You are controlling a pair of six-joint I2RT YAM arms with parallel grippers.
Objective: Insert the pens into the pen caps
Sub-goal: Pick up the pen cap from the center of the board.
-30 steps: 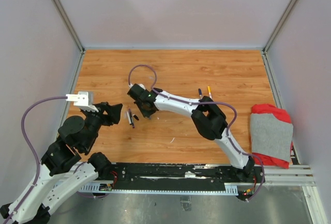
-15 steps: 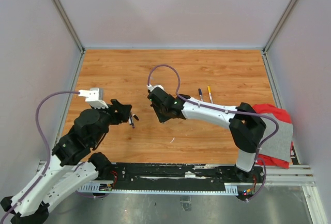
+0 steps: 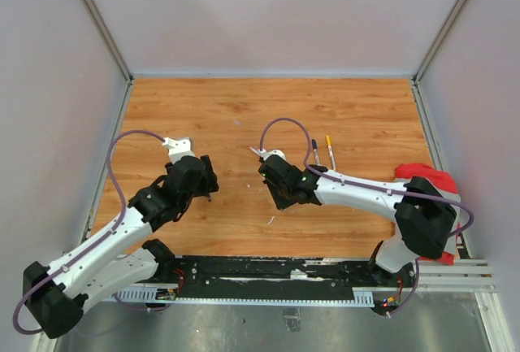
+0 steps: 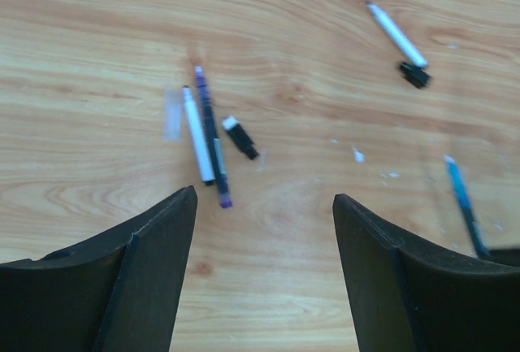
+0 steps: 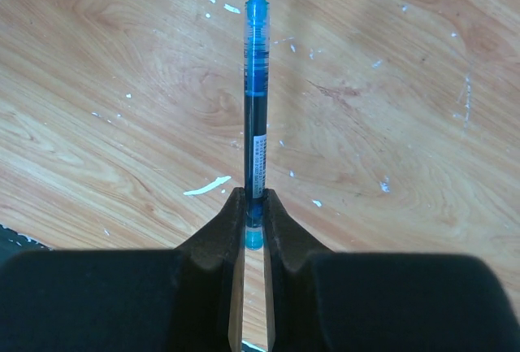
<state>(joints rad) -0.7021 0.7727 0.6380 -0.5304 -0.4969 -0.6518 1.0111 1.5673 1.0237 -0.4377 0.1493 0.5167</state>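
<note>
A: What does the right gripper (image 5: 254, 206) have?
B: A blue pen (image 5: 255, 84), pinched near its rear end between the two dark jaws, which press on its barrel from both sides.
A: Which way does it point?
B: Straight out ahead of the jaws, fine pale tip farthest away. The front part is clear blue, the middle dark with a white label.
A: And beneath?
B: A wood-grain tabletop (image 5: 406, 84) dotted with white flecks (image 5: 231, 8). One longer white sliver (image 5: 207, 186) lies just left of the jaws.

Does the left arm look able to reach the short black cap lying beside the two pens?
Probably yes: its jaws stand open facing the short black cap, bare wood between. The white pen and purple pen alongside may crowd it.
</note>
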